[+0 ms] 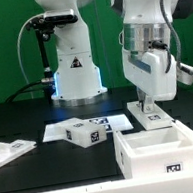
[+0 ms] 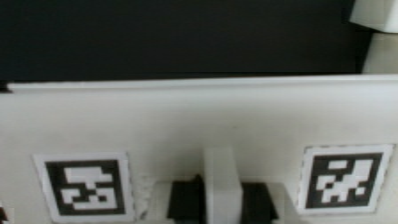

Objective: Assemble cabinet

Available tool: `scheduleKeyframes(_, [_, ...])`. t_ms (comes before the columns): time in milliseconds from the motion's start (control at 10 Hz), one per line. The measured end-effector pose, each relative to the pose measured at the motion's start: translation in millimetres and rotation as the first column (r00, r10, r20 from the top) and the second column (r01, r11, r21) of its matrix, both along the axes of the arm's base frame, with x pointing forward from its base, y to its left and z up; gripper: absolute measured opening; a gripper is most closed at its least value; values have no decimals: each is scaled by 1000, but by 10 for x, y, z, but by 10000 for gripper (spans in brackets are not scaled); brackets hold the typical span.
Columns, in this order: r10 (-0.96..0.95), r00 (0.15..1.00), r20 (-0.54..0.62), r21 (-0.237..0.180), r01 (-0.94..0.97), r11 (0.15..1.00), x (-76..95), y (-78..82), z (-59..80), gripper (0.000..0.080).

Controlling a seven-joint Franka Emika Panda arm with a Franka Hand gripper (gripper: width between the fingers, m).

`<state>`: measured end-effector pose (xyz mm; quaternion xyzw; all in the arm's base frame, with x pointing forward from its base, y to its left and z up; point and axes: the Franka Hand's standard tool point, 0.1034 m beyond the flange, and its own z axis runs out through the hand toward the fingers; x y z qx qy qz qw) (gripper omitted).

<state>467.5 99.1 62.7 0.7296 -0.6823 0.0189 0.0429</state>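
The black worktop (image 1: pixel 27 121) carries the cabinet's loose white parts. The open-topped box (image 1: pixel 144 156) sits just below the pincer (image 1: pixel 149 103), on the camera's side. The marker board (image 1: pixel 57 129) lies to the exterior view's left of the pincer, and another panel (image 1: pixel 10 151) lies to the left of the board. Directly under the pincer is a tagged panel (image 1: pixel 155 119). The pincer is narrow, its dark fingers (image 2: pixel 175 198) clamped on the panel's thin middle rib. The block (image 1: pixel 88 135) rests at the board's near edge.

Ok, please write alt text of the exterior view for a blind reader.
A robot arm's gripper grips the middle rib of a tagged white panel just beyond an open white plastic box on a black table; a small tagged white block lies toward the exterior view's left.
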Motion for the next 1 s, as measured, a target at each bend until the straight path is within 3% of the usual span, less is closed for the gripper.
scheduleKeyframes(600, [-56,998,-2,-4,56,998,7,-85,-6,64])
scheduleKeyframes(1000, [-67,998,-9,-5,67,998,-22,65,-12,64])
